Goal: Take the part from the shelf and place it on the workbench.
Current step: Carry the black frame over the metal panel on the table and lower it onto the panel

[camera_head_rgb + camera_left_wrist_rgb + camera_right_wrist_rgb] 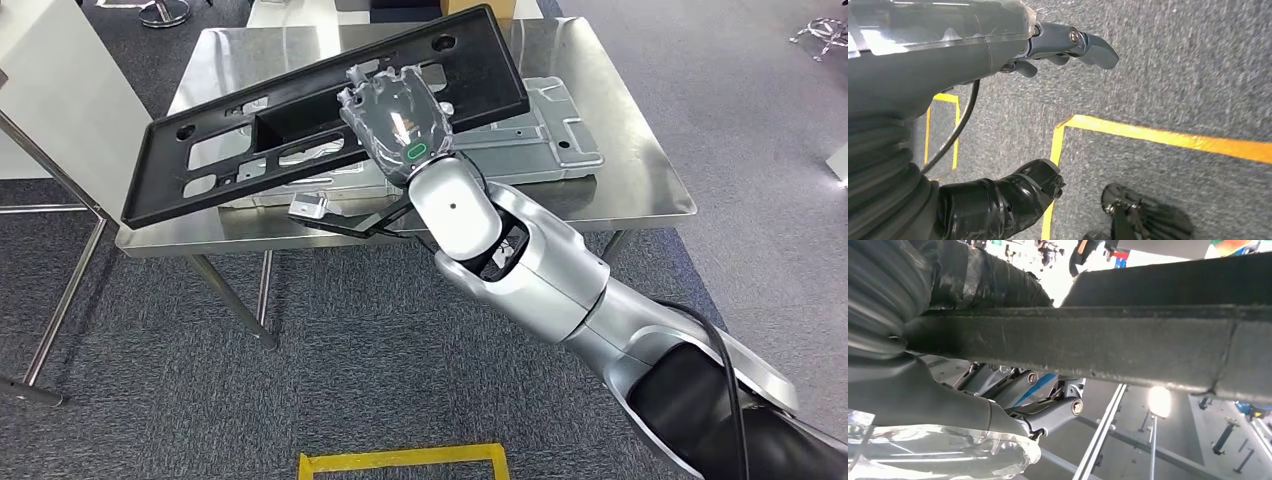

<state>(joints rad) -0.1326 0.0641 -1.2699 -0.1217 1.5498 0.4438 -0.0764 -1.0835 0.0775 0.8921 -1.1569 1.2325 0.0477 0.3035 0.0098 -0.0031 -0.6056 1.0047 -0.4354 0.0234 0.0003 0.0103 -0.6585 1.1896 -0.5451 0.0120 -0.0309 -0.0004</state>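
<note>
Your right hand (395,120) grips the long black part (250,130), tilted over the steel workbench (640,170). Your left hand (1058,45) hangs over carpet, apparently holding nothing.

No readable text, label, brand or number anywhere: none on black part (300,120), steel workbench (640,190), grey carpet, or robot's arm.

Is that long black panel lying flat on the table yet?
No. The black panel is tilted, held by the right robot hand above the table.
</note>
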